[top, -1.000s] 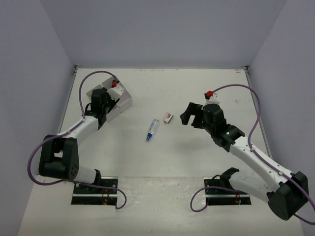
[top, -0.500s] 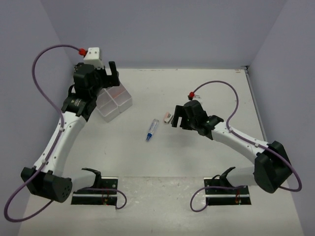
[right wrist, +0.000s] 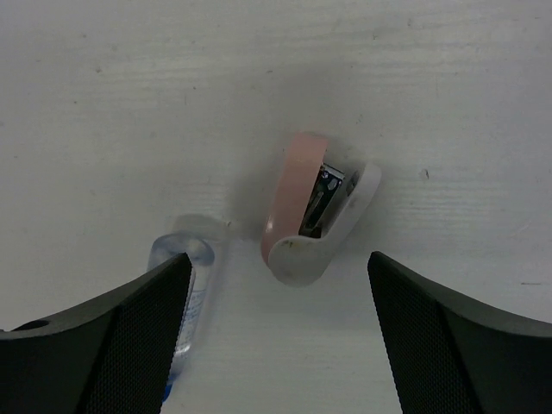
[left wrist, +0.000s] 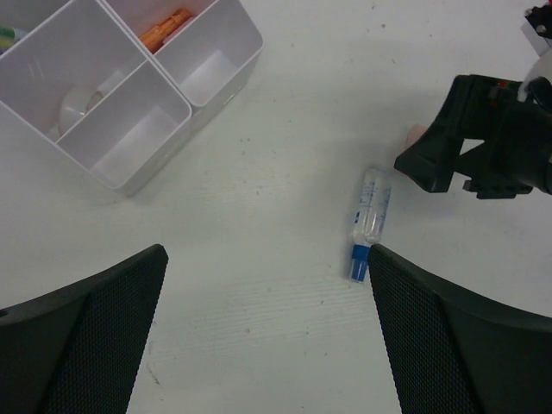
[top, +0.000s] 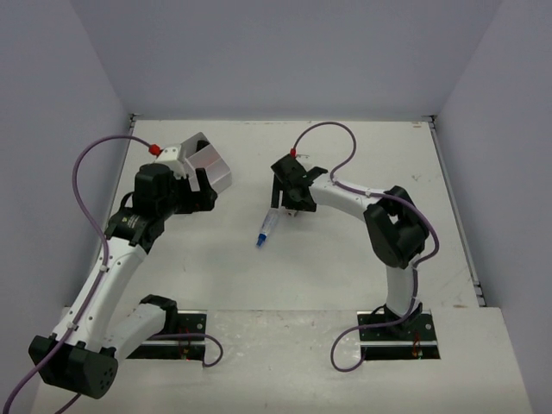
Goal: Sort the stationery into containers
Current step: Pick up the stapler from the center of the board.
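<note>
The white four-compartment tray (top: 211,166) sits at the far left. In the left wrist view the tray (left wrist: 220,82) holds an orange highlighter (left wrist: 164,26) and a clear tape roll (left wrist: 79,105). A clear tube with a blue cap (top: 266,228) lies mid-table and shows in the left wrist view (left wrist: 369,211). A small pink and white stapler (right wrist: 312,211) lies under my right gripper (right wrist: 280,345), which is open and empty above it. My right gripper (top: 289,198) hides the stapler from above. My left gripper (top: 203,191) is open and empty, just near of the tray (left wrist: 267,332).
The clear tube (right wrist: 183,280) lies just left of the stapler, close to my right gripper's left finger (right wrist: 103,345). The right gripper's black body (left wrist: 487,147) shows at the right of the left wrist view. Grey walls close off the back and sides.
My right gripper has swung left and away from the base until it is over the stapler. My left gripper has moved from above the tray to just near of it.
</note>
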`<state>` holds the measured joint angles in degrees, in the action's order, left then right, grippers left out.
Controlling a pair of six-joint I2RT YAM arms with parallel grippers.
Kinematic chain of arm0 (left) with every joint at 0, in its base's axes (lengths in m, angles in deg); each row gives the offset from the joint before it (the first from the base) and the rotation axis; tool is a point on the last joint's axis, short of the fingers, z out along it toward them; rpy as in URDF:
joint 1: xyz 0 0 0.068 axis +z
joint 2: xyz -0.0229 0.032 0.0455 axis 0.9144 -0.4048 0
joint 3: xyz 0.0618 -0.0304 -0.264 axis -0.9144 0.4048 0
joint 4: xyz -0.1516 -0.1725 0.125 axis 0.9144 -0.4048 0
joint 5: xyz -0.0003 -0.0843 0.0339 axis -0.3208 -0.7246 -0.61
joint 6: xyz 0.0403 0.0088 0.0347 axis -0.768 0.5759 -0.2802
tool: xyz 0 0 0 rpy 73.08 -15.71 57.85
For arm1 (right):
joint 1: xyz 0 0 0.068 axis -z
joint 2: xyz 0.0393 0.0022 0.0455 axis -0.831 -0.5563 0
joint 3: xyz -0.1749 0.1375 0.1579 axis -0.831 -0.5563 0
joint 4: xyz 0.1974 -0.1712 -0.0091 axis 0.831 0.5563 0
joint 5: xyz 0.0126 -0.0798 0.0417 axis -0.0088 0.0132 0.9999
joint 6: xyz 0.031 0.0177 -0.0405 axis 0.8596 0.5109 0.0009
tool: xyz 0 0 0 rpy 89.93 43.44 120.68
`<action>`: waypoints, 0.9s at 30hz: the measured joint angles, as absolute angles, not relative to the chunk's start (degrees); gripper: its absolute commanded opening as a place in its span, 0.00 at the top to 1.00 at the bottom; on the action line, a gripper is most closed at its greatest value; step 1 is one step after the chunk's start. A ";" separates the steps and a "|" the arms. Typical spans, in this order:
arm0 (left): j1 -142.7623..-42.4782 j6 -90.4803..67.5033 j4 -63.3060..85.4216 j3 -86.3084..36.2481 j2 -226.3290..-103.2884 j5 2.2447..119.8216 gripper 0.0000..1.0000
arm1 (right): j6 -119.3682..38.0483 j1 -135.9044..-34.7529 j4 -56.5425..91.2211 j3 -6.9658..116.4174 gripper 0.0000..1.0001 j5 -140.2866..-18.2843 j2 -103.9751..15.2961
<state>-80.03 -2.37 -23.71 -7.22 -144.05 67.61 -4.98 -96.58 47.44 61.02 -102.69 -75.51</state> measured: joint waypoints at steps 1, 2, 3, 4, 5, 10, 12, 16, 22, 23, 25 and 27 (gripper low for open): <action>-80.03 -2.55 -23.98 -6.59 -143.25 67.22 0.00 | -4.96 -96.58 48.41 62.21 0.18 -102.91 -77.10; -80.03 -2.70 -24.15 -6.24 -142.56 66.89 0.00 | -4.88 -96.58 49.29 63.18 0.18 -103.15 -78.45; -80.03 -2.84 -24.20 -6.07 -142.00 66.61 0.00 | -4.76 -96.58 50.10 63.90 0.18 -103.48 -79.50; -80.03 -3.03 -24.17 -5.95 -141.52 66.36 0.00 | -4.62 -96.58 50.80 64.40 0.20 -103.88 -80.24; -80.03 -3.14 -24.12 -5.81 -141.16 66.15 0.00 | -4.45 -96.58 51.40 64.62 0.24 -104.20 -80.68; -80.03 -3.15 -23.32 -3.85 -140.24 64.69 0.00 | -3.47 -96.25 53.34 64.76 0.42 -105.53 -81.73; -80.03 -3.15 -23.33 -3.05 -140.19 64.24 0.00 | -3.00 -95.95 53.28 64.78 0.56 -105.60 -81.98; -80.03 -3.07 -23.14 -2.71 -140.39 63.64 0.00 | -2.72 -95.20 53.24 64.78 0.81 -105.85 -82.04; -80.01 0.29 -18.86 -2.59 -143.20 57.25 0.00 | -5.00 -95.07 50.05 60.38 1.00 -107.19 -79.29; -80.03 1.55 -16.96 -2.37 -144.26 54.43 0.00 | -6.33 -95.38 48.35 58.16 1.00 -107.78 -77.80; -80.04 4.68 -12.45 -1.94 -147.09 48.15 0.00 | -10.77 -97.27 44.84 52.16 1.00 -110.08 -73.34; -80.40 8.01 -7.50 -1.42 -150.62 42.62 0.00 | -16.21 -100.81 40.64 46.08 1.00 -111.94 -68.04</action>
<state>-80.40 8.01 -7.50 -1.42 -150.62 42.63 -16.21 -100.81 40.64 46.08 -111.94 -68.04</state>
